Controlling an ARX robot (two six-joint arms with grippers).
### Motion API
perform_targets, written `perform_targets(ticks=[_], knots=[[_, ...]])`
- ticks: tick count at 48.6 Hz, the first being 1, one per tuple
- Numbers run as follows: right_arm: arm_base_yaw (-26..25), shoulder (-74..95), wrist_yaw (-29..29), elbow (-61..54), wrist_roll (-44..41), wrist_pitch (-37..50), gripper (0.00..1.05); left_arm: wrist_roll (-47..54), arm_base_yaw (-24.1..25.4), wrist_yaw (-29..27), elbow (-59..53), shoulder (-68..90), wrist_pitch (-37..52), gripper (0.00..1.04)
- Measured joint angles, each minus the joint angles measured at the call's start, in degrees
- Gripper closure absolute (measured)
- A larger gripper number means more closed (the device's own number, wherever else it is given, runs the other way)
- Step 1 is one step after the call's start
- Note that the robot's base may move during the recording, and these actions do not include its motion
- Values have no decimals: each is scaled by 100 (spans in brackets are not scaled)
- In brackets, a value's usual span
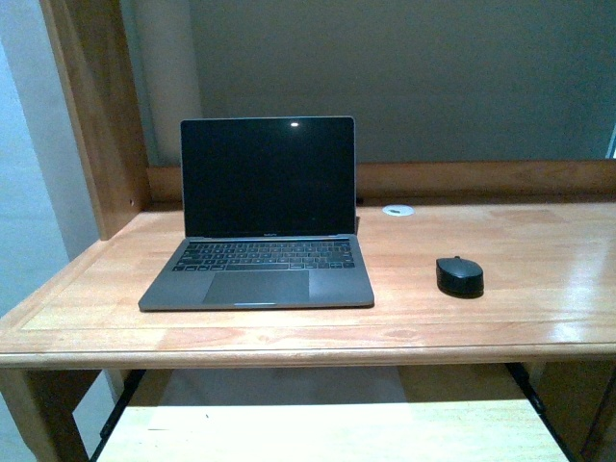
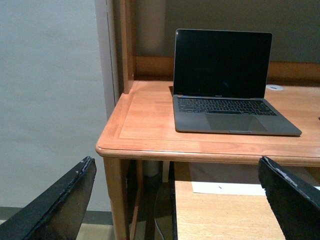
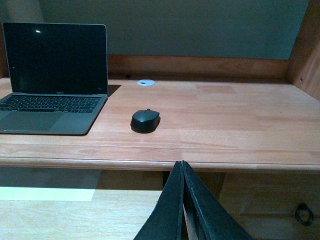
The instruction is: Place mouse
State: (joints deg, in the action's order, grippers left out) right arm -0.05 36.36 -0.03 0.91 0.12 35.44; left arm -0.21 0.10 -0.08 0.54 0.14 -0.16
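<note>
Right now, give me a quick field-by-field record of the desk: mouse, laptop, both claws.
mouse: on the desk, right of the laptop, apart from it, untouched
laptop: open, screen dark
white disc: near the back rail
left claw: open, off the desk, empty
right claw: shut, empty, short of the desk edge

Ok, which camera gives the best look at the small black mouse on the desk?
The right wrist view: the small matte black oval mouse sits near centre, unobstructed, scroll wheel visible. The front view shows it whole too, but off to the side. The left wrist view doesn't show it.
</note>
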Motion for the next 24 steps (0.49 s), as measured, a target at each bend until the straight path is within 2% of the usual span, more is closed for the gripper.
perform_targets(ticks=[7,24], knots=[[0,-739,0,0,0,-688,103,0,0,0,0,0,0,7],[0,-1703,0,-2,0,-1591,103,0,0,0,0,0,0,7]])
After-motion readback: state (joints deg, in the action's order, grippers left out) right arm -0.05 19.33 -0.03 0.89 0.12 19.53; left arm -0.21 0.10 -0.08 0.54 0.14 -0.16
